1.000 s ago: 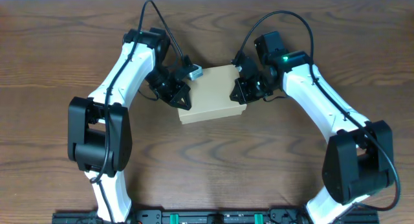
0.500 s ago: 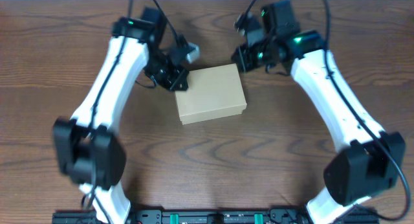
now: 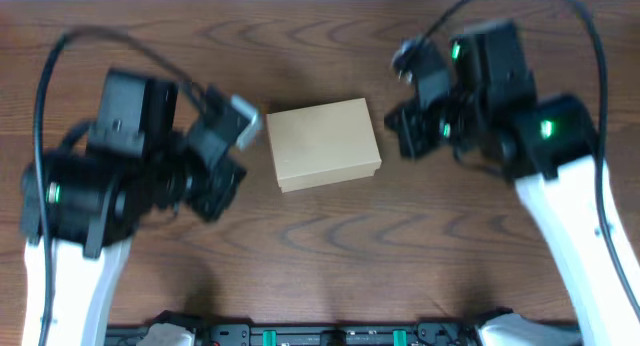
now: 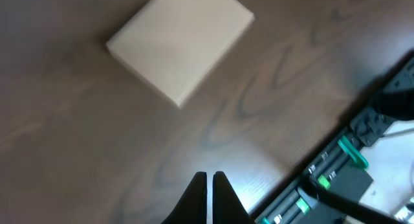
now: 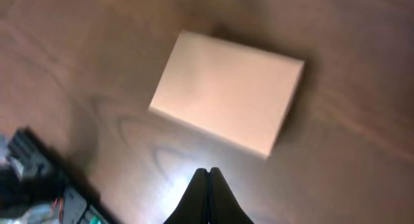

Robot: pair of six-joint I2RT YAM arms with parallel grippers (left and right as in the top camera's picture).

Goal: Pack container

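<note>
The container (image 3: 324,143) lies closed on the table (image 3: 330,246), contents hidden.

The container (image 3: 323,144) is plain tan cardboard, matt and smooth, with no print or gloss on its closed lid. The surface (image 3: 320,236) under it is dark brown wood or a wood-look laminate with bold grain. Its finish is smooth with a soft sheen, and it shows a pale patch of glare in both wrist views. The left arm (image 3: 70,281) and right arm (image 3: 578,236) have white, slightly glossy plastic shells beside matt black housings. The left fingers (image 4: 196,197) and right fingers (image 5: 202,199) look smooth and matt black.
</note>
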